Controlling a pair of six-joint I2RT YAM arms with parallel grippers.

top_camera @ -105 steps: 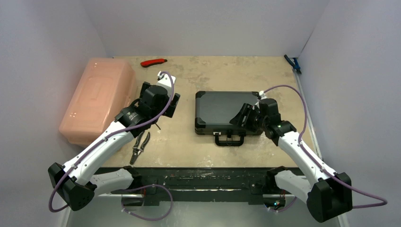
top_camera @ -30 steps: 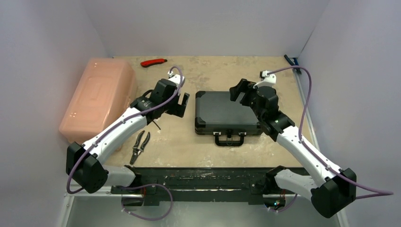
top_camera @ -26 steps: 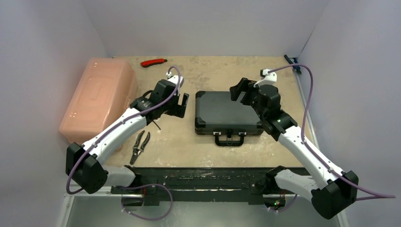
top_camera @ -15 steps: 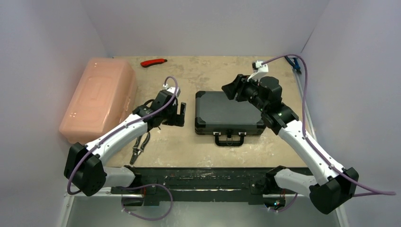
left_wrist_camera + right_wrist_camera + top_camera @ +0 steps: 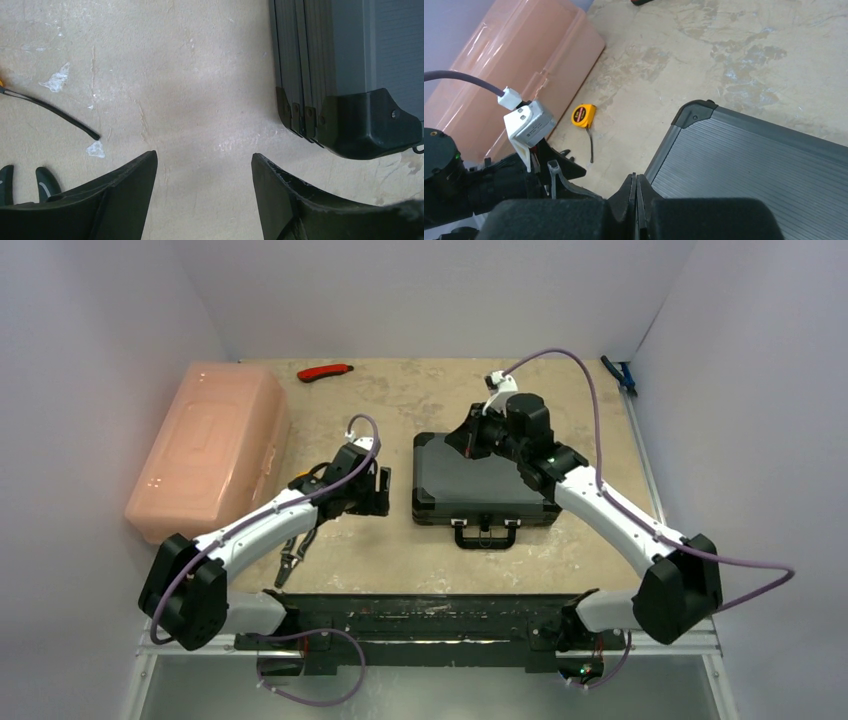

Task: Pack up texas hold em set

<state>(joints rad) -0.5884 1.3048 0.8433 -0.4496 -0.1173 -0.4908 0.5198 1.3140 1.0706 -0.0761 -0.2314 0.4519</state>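
Observation:
The texas hold em set is a small black briefcase (image 5: 480,480) lying closed and flat at mid-table, handle (image 5: 486,536) toward the arms. In the left wrist view its near-left corner (image 5: 360,75) shows at the right. My left gripper (image 5: 375,490) hangs low over bare table just left of the case, open, with nothing between its fingers (image 5: 204,160). My right gripper (image 5: 465,435) hovers above the case's far-left corner, shut on nothing; its closed tips (image 5: 636,176) sit over the edge of the ribbed lid (image 5: 764,170).
A large pink plastic box (image 5: 205,445) lies at the left. A yellow tape measure (image 5: 583,115) sits beside it. Pliers (image 5: 295,552) lie near the front left, a red knife (image 5: 325,371) at the back, a blue tool (image 5: 618,373) at the back right.
My right gripper has closed and swung left across the lid to the case's far-left corner. My left gripper has come lower and nearer beside the case, its fingers somewhat narrower.

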